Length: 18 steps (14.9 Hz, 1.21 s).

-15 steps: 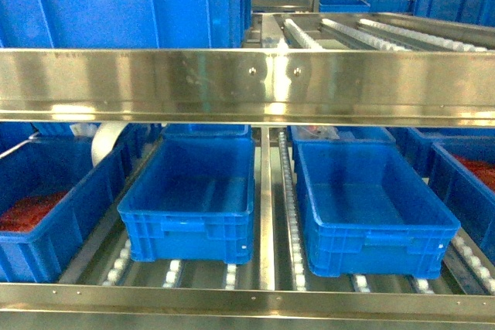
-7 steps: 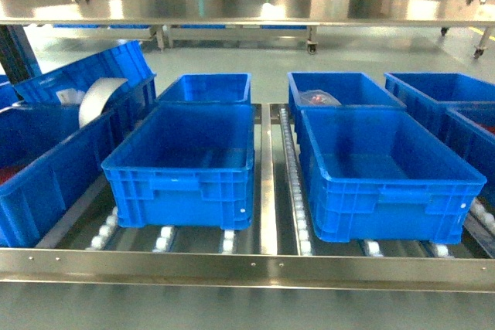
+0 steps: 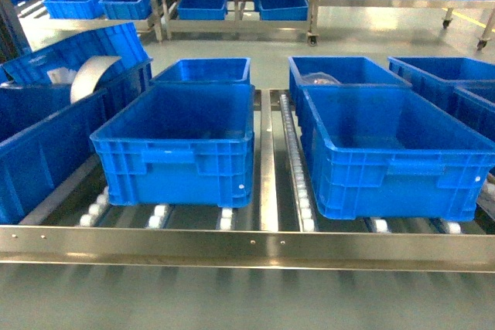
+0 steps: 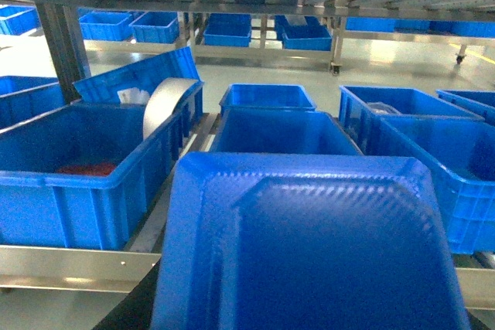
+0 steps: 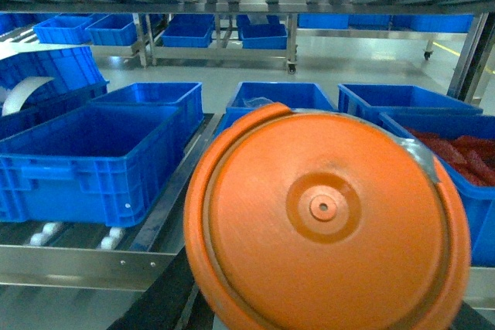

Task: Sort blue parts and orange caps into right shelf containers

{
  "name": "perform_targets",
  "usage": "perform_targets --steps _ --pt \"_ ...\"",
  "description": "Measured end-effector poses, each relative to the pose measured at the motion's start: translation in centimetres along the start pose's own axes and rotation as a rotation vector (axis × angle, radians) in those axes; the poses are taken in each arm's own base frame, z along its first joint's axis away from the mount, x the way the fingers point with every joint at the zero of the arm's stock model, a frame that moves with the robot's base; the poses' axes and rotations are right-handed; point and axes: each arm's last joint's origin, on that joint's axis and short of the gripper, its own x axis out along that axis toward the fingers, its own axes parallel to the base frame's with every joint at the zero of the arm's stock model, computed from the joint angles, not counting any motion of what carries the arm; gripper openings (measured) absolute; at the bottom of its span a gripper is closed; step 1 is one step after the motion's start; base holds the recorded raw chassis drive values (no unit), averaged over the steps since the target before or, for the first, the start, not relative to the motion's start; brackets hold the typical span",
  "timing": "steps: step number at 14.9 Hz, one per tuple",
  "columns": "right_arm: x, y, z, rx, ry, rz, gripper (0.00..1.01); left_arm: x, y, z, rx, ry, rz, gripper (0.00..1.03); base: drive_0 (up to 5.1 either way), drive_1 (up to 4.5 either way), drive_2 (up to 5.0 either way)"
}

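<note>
Where rollers run, ribbed bright-blue crates sit open-topped.

big round orange cap fills the front, small hub in its middle | blue crates sit in rows on the metal shelf behind it | white rollers under the left crate | red pieces in the crate at far right | gripper hidden
</note>
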Motion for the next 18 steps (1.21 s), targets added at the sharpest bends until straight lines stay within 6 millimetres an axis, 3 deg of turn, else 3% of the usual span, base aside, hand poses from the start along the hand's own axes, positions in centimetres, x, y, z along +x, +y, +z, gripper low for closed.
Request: perform_targets --steps 18 --pt "0.0 0.0 0.0 0.0 0.0 0.0 0.45 0.0 0.0 0.0 0.0 0.0 0.0 0.42 0.0 0.0 0.0"
